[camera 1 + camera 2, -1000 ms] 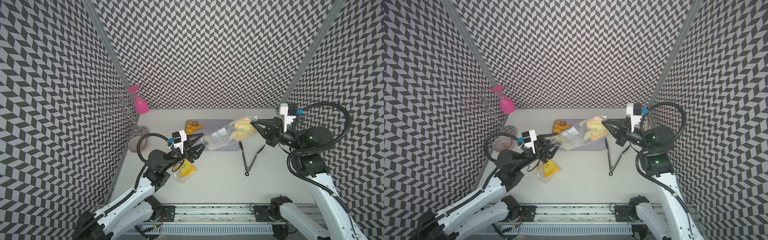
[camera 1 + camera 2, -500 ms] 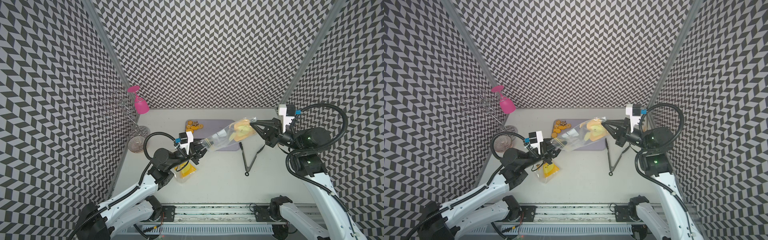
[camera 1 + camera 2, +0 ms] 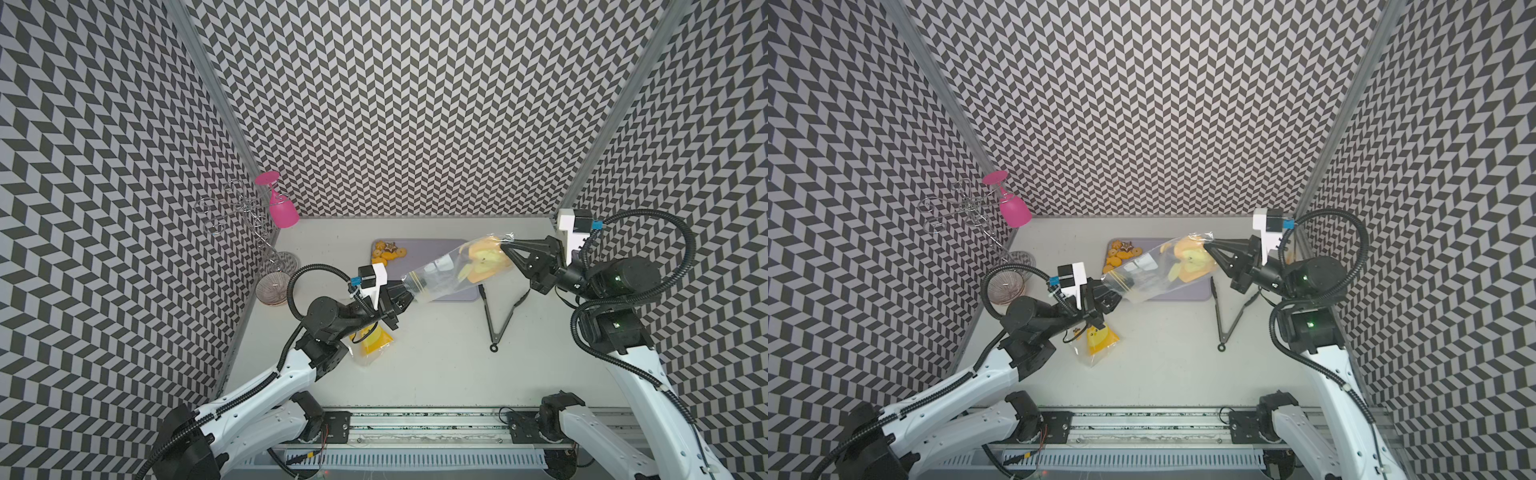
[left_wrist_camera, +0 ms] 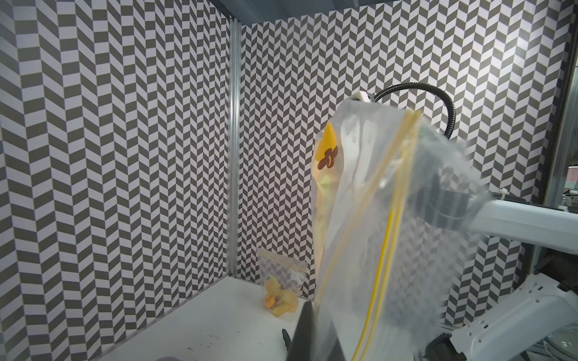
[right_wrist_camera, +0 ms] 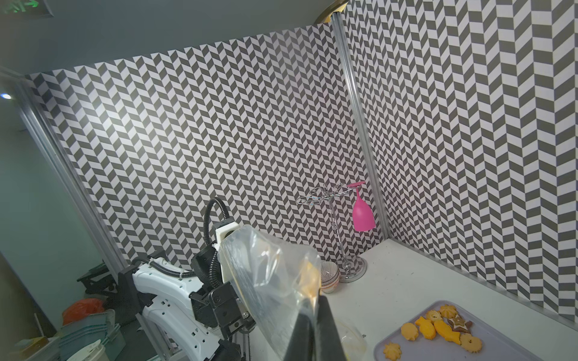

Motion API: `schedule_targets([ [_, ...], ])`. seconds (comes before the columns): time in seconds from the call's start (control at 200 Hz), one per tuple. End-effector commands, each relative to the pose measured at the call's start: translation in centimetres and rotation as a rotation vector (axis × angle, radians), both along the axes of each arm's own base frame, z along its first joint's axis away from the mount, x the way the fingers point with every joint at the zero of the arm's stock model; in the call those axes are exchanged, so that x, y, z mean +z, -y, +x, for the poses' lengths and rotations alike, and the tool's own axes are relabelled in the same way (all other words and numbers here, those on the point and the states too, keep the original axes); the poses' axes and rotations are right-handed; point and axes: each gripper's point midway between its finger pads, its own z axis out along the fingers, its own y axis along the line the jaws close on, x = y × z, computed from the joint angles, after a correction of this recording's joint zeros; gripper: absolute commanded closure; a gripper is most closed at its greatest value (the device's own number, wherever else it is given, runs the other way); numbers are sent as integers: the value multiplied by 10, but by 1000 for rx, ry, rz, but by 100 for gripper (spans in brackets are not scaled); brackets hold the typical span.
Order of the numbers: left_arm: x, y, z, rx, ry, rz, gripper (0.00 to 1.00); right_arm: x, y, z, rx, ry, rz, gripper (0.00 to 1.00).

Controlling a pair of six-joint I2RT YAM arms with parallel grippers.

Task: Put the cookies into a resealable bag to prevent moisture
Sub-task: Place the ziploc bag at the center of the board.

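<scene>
Left tool now pinching bag zip end, earlier spread; right tool still pinching far end.

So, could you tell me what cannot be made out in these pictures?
Mouth of the bag, open or sealed: blurred in the left wrist view.
Count of cookies: tray cut off by right wrist view's edge; too small in top views.
Fingertips of the left gripper: covered by the bag in both top views.

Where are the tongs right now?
In both top views, the tongs lie on the table just right of the purple tray, on the right arm's side.
</scene>
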Motion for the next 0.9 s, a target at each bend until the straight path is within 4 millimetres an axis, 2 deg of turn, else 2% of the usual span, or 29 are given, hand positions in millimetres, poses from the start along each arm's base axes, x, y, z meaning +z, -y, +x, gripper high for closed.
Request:
schedule_targets([
  [0.0, 13, -4, 8, 55, -42, 6, 100, -36, 11, 38, -153, -120, -46, 97],
  [0.04, 9, -4, 17, 89, -85, 37, 100, -55, 17, 54, -220, -180, -79, 85],
  [0.1, 1, -6, 28, 145, -151, 88, 100, -82, 28, 72, -319, -235, -128, 54],
  [0.14, -4, -11, 39, 208, -212, 113, 100, -97, 38, 82, -405, -271, -150, 39],
  [0.225, -19, -30, 70, 387, -364, 177, 100, -132, 65, 100, -589, -352, -190, 20],
  [0.345, -28, -66, 113, 592, -542, 300, 100, -197, 100, 117, -806, -547, -291, 19],
  [0.431, -37, -106, 146, 776, -662, 396, 100, -238, 116, 121, -905, -714, -272, 14],
  [0.516, -55, -156, 181, 937, -800, 504, 100, -259, 109, 119, -869, -780, -228, 3],
  [0.571, -68, -192, 200, 1060, -880, 578, 100, -279, 103, 114, -831, -823, -216, 12],
  [0.621, -77, -226, 214, 1228, -927, 639, 100, -294, 95, 106, -777, -832, -248, 13],
  [0.691, -84, -265, 224, 1470, -944, 716, 100, -316, 100, 96, -827, -887, -275, 15],
  [0.771, -99, -282, 237, 1587, -966, 787, 100, -343, 110, 81, -925, -954, -352, 12],
  [0.891, -133, -282, 259, 1608, -1031, 880, 100, -377, 112, 60, -972, -1023, -456, 3],
])
